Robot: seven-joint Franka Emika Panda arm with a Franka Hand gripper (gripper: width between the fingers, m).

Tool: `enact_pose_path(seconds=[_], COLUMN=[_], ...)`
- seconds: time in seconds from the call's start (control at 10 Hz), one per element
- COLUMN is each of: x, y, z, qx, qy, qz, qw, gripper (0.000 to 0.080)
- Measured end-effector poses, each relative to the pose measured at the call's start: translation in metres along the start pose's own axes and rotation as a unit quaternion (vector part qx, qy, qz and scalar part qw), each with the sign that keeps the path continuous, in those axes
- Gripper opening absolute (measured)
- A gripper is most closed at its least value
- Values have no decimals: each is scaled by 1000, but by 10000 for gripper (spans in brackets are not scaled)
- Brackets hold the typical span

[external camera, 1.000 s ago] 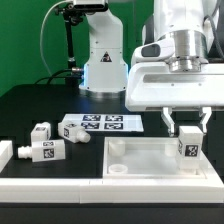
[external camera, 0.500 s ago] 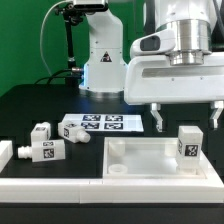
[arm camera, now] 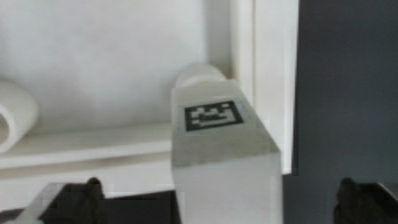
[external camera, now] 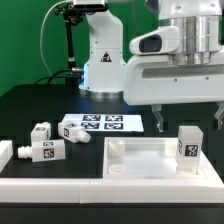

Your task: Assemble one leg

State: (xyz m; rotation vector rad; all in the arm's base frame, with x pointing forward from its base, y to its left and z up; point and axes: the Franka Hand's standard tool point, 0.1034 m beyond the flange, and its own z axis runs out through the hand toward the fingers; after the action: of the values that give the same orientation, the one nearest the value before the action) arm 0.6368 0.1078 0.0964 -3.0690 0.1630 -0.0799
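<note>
One leg, a stubby white peg with a tag sticker, stands upright in the corner of the large white panel at the exterior view's right. My gripper hangs open just above it, with one finger on each side and not touching it. In the wrist view the leg stands between my dark fingertips, against the panel's raised rim. Three more legs lie on the table at the exterior view's left: one, a second, and a third by the marker board.
The marker board lies behind the panel. The arm's white base stands at the back, with a black stand beside it. A long white rail runs along the front edge. A round socket shows on the panel.
One second ago the fingers were closed round the upright leg. They have since opened and let it go, and the gripper has risen a little; the leg stays standing.
</note>
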Motion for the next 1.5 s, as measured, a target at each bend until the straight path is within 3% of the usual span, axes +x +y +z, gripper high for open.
enact_pose_path(seconds=[0.3,0.6,0.8,1.1,1.2,1.3,1.5], x=[-1,-2,-2,-2,-1,-3,-3], y=[-1,0,0,0,1,0,-1], z=[16,18,18,19,19,19,19], qx=[-4,-5,-5,-4,-1,5,17], qy=[6,5,5,6,27,37,32], qz=[13,36,56,171,232,331,501], qw=[1000,999,998,985,972,943,865], gripper=[649,636,283,284,284,284,284])
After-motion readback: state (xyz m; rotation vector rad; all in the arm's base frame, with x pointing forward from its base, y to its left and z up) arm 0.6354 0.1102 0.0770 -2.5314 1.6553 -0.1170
